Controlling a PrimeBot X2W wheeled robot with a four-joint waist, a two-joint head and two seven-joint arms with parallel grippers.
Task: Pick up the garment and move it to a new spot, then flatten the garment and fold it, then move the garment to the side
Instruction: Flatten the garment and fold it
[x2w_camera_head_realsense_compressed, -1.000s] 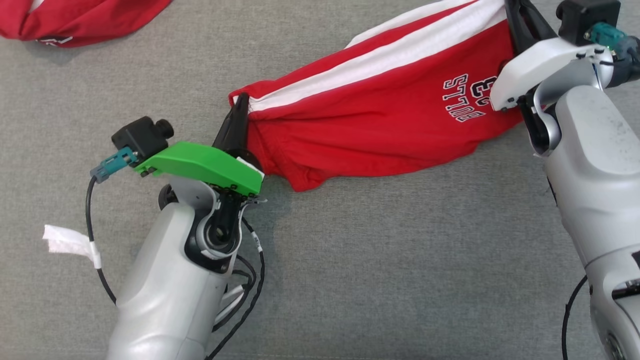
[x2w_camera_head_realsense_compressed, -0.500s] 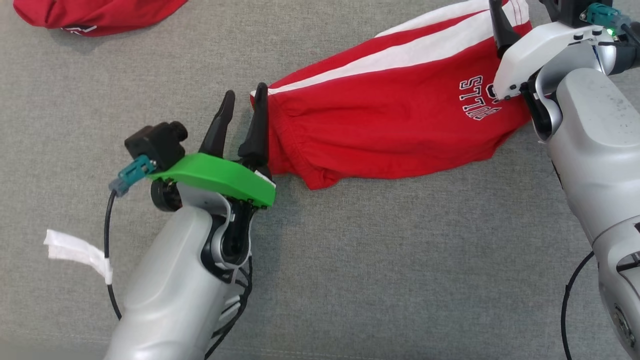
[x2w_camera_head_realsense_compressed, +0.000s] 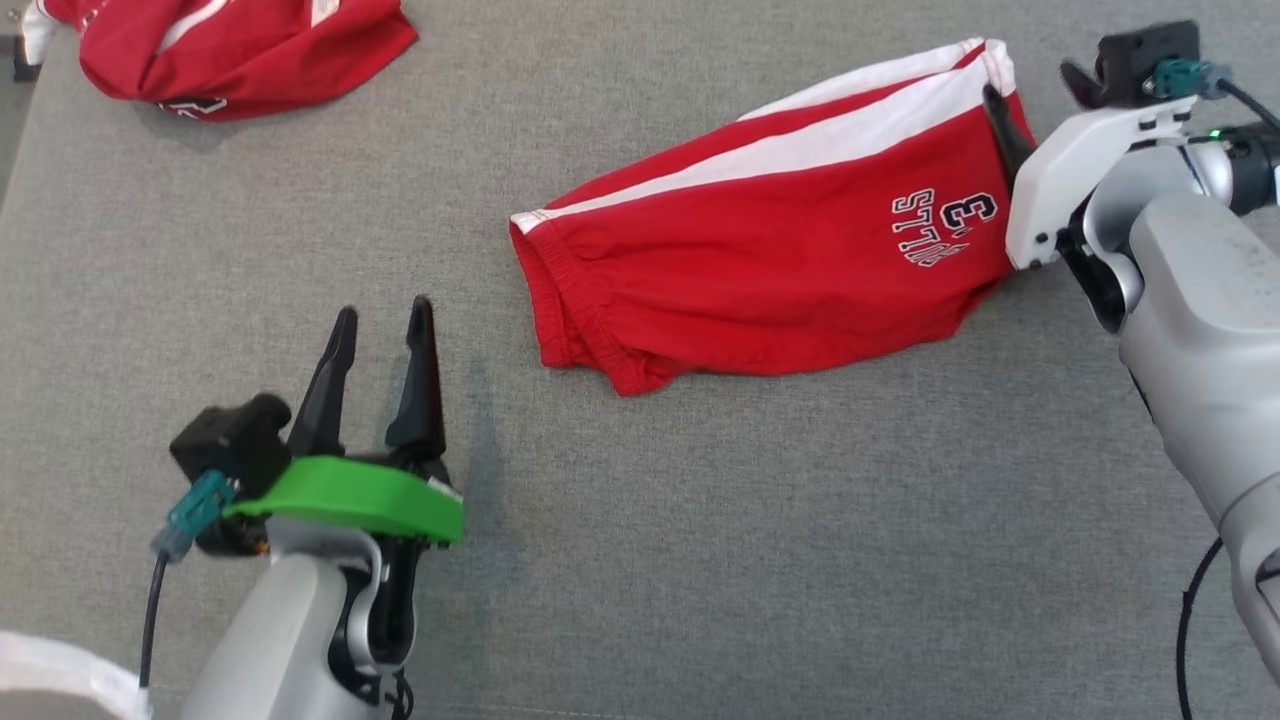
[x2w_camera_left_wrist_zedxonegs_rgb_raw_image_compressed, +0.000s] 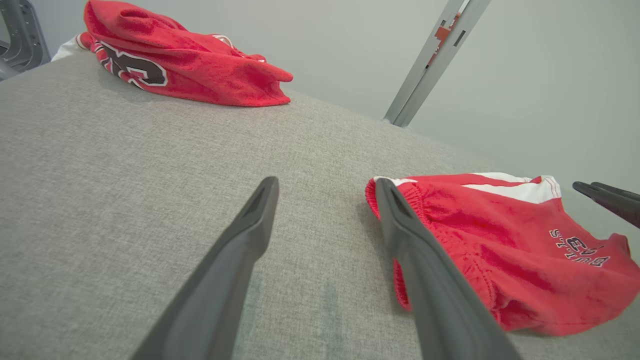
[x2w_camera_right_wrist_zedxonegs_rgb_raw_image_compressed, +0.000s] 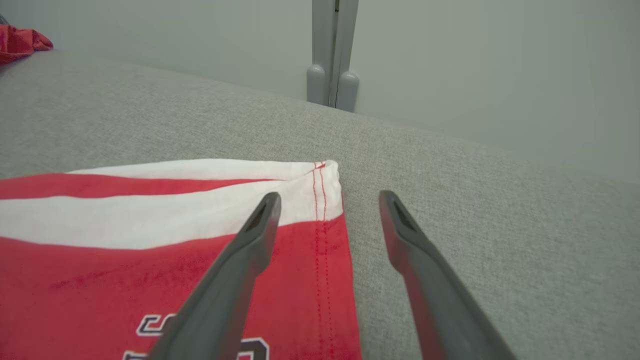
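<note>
On grey surface (x2w_camera_head_realsense_compressed: 700, 560) | garment (x2w_camera_head_realsense_compressed: 780, 280) released | left pincer (x2w_camera_head_realsense_compressed: 383, 306) withdrawn | right pincer (x2w_camera_right_wrist_zedxonegs_rgb_raw_image_compressed: 329, 196) opened

Red shorts (x2w_camera_head_realsense_compressed: 770, 280) with white side stripes lie folded flat; printed lettering faces up.

- The grey fabric-covered counter (x2w_camera_head_realsense_compressed: 700, 560) lies bare across its whole near half, leaving wide room to pass between the two arms.
- Toward the far right, the folded red shorts with white side stripes (x2w_camera_head_realsense_compressed: 760, 280) lie flat, a low obstacle slanting in from mid-counter.
- The left gripper (x2w_camera_head_realsense_compressed: 383, 310), jaws apart, stands over bare fabric near the left, with a clear strip between it and the waistband end.
- The right gripper (x2w_camera_right_wrist_zedxonegs_rgb_raw_image_compressed: 329, 196), jaws apart, straddles the hem: one finger over cloth, the other over bare counter.
- A crumpled red garment (x2w_camera_head_realsense_compressed: 240, 50) fills the far left corner, well apart from the shorts.
- A grey metal post (x2w_camera_right_wrist_zedxonegs_rgb_raw_image_compressed: 332, 50) rises beyond the far edge.
</note>
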